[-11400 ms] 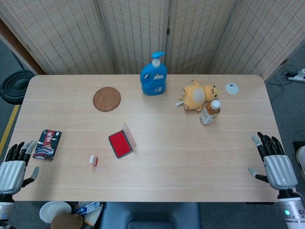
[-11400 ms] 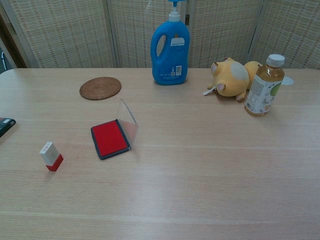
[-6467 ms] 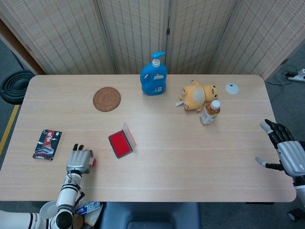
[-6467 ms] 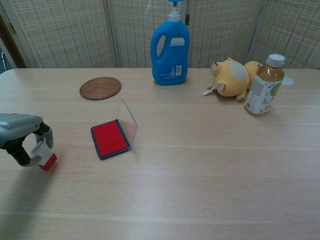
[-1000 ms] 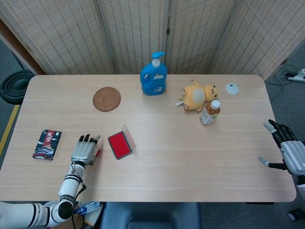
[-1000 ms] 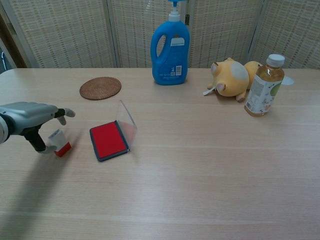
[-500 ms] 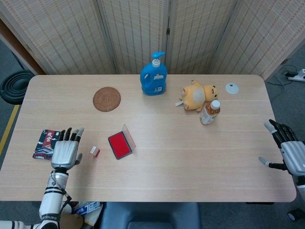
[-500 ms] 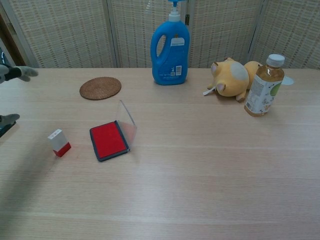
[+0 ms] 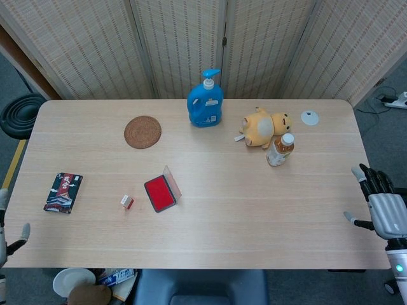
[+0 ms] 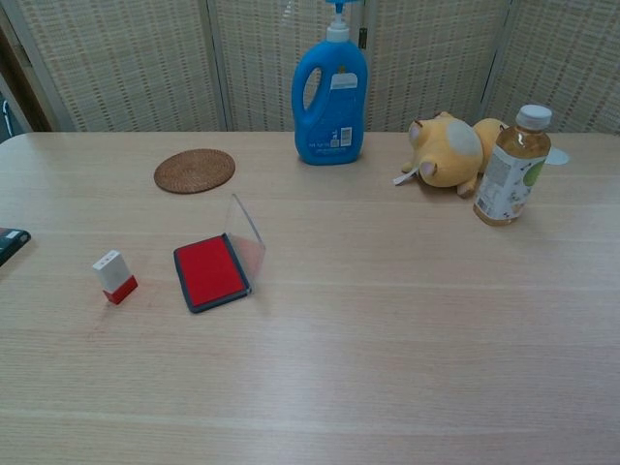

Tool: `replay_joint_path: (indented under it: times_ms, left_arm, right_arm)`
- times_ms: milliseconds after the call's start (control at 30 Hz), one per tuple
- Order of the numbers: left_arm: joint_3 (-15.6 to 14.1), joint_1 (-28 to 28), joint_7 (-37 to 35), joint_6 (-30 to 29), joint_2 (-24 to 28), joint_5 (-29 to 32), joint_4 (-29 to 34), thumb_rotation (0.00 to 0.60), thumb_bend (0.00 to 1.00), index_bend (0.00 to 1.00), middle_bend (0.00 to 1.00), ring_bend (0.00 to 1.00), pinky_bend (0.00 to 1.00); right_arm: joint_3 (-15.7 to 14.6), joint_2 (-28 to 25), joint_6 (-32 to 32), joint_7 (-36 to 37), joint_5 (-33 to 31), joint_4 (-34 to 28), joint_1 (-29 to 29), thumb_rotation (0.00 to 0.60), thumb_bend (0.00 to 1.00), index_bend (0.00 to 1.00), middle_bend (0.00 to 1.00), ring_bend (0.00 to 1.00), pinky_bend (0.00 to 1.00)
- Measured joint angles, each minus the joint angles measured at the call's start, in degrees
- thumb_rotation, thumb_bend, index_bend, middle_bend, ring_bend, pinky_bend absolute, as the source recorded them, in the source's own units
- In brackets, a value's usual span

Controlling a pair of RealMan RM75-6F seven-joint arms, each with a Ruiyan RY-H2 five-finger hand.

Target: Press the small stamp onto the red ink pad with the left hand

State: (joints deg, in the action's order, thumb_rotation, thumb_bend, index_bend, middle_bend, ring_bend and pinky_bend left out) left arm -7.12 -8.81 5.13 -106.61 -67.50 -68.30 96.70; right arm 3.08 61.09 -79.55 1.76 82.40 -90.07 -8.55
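The small white stamp with a red base (image 9: 127,202) (image 10: 114,276) stands alone on the table, a little left of the ink pad. The red ink pad (image 9: 159,194) (image 10: 210,270) lies open with its clear lid (image 10: 247,231) raised on the right side. My left hand (image 9: 5,238) shows only as a sliver at the head view's left edge, off the table, thumb held apart, holding nothing, far from the stamp. My right hand (image 9: 385,211) hangs past the table's right edge with fingers spread and empty. The chest view shows neither hand.
A blue pump bottle (image 9: 205,101) stands at the back centre, with a woven coaster (image 9: 142,131) to its left. A yellow plush toy (image 9: 264,126) and a tea bottle (image 9: 280,150) sit at the right. A dark card pack (image 9: 63,192) lies near the left edge.
My left hand has drawn back leftward and up, off the table, almost out of the head view. The stamp stays standing where it was let go beside the pad.
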Motion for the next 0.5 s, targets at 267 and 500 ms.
replay_joint_path:
  times_ms: [267, 500]
  left_arm:
    - [1.63, 4.54, -3.18, -0.38, 1.66, -3.61, -3.44, 0.6, 0.33, 0.0, 0.0, 0.0, 0.0]
    - [3.07, 5.73, -0.16, 1.93, 1.39, -6.03, -3.09, 0.6, 0.33, 0.0, 0.0, 0.0, 0.0]
  right_arm:
    - [-0.2, 1.94, -1.77, -5.96, -0.12, -3.06, 1.27, 0.6, 0.17, 0.0, 0.0, 0.0, 0.0]
    - [-0.55, 1.81, -2.09, -5.91, 1.48, -3.19, 1.44, 0.6, 0.17, 0.0, 0.0, 0.0, 0.0]
